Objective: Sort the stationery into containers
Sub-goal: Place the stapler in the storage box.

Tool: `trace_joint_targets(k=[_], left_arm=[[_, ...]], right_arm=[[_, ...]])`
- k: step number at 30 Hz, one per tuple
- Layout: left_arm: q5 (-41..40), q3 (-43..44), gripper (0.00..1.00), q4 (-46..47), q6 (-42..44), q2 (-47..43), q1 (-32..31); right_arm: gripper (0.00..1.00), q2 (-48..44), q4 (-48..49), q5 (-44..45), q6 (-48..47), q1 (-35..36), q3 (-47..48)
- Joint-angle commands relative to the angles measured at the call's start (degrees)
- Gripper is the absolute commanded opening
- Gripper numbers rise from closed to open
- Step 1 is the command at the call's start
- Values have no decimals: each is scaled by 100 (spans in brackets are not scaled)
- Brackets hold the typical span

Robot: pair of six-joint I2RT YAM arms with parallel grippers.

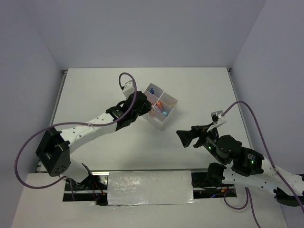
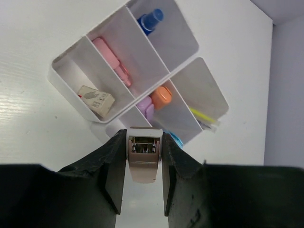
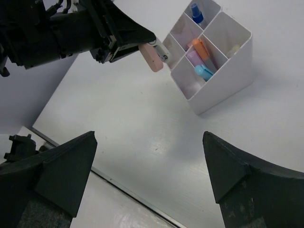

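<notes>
Pink stapler [image 3: 153,58] pinched in the left gripper [image 2: 144,147], just left of the box [image 2: 71,83]. Right gripper [image 3: 148,142] is spread, well apart at near right. Advice: centre over a roomy compartment, lower inside its walls, then release.

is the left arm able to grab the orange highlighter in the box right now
Probably not. The left pincer is shut on the pink stapler by the white box, so nothing else fits between its jaws until that is released, though the orange highlighter stands exposed.
</notes>
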Motion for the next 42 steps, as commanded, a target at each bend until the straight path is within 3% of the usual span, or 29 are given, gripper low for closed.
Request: trace_joint_targets(k=[1,10,21,24,25,27,30,31,34,42], left_arm=[[-775,-21,0,423,-887,83,8],[-864,-513,0,1027,-1593,434,-1],[-591,-241,0,1188,-1839,1103,-97],[-547,-267,10,1231,-1874,1155,-115],[-547,-268,19,1223,-1892,1173,-132],[-538,-250,25,1188,-1901,1173,-150],[-565,-267,45,1170,-1910,1138,-212],[-573,-294,64,1196,-1901,1086,-229],[-670,-347,81,1144,-1910,989,-299],[-916,-549,85,1100,-1752,305,-493]], right_arm=[[100,144,-399,161,239,15,224],[100,47,-30,-287,38,24,67],[100,21,101,-568,-85,24,31],[100,-84,181,-639,-129,15,-21],[100,-93,181,-639,-130,15,-22],[100,-93,172,-657,-138,15,-22],[100,-58,146,-666,-147,24,-4],[100,-58,163,-692,-147,15,-4],[100,-23,198,-771,-165,6,-4],[100,-49,225,-736,-174,15,-13]])
